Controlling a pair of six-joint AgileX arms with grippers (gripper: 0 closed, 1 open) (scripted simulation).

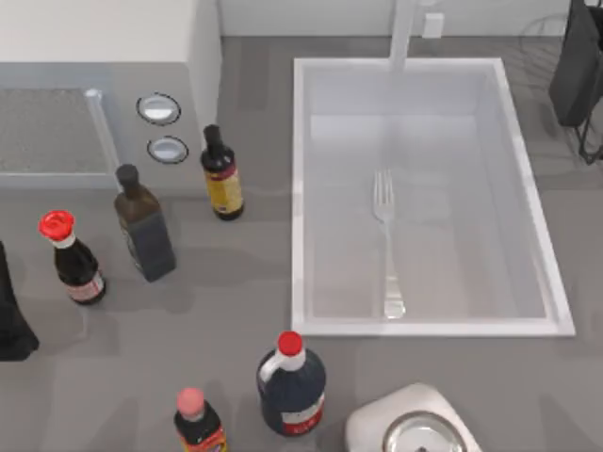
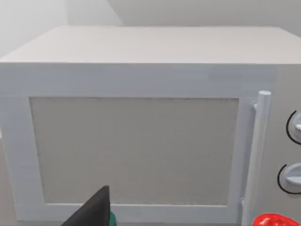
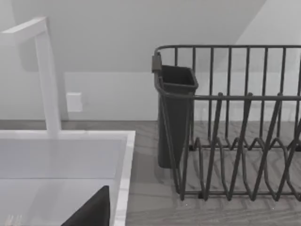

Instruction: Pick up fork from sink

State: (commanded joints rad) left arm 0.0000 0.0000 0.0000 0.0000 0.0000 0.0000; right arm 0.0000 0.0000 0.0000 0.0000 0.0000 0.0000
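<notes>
While it lies flat on the sink floor, the fork is touched by neither of my claws.
Fork: the fork (image 1: 386, 240) rests lengthwise a little left of the basin's middle, tines toward the faucet end, rounded handle end close to the near rim.
Sink: the sink (image 1: 300, 188) is a pale rectangular basin with a raised white rim, set in the right half of the worktop (image 1: 236, 282); its whitish faucet (image 1: 403, 38) rises at the far short edge.
Left of sink: a dark sauce bottle with a black cap and yellow label (image 1: 222, 174) stands nearest the rim; farther left a square dark bottle (image 1: 144, 224) and a red-capped bottle (image 1: 72, 257).
Near edge: a round dark jug with a red cap (image 1: 291, 384), a small pink-capped bottle (image 1: 198, 422), and a pale appliance with a metal bowl (image 1: 415, 426).
Microwave: the white microwave (image 2: 141, 141) sits at far left, door handle and two dials toward the sink.
Dish rack: a dark wire dish rack (image 3: 235, 127) with a cutlery cup stands right of the sink.
Left claw: I cannot tell its opening; a dark finger (image 2: 94, 212) shows before the microwave door.
Right claw: I cannot tell its opening; a dark finger (image 3: 91, 212) shows over the sink's far right corner.
</notes>
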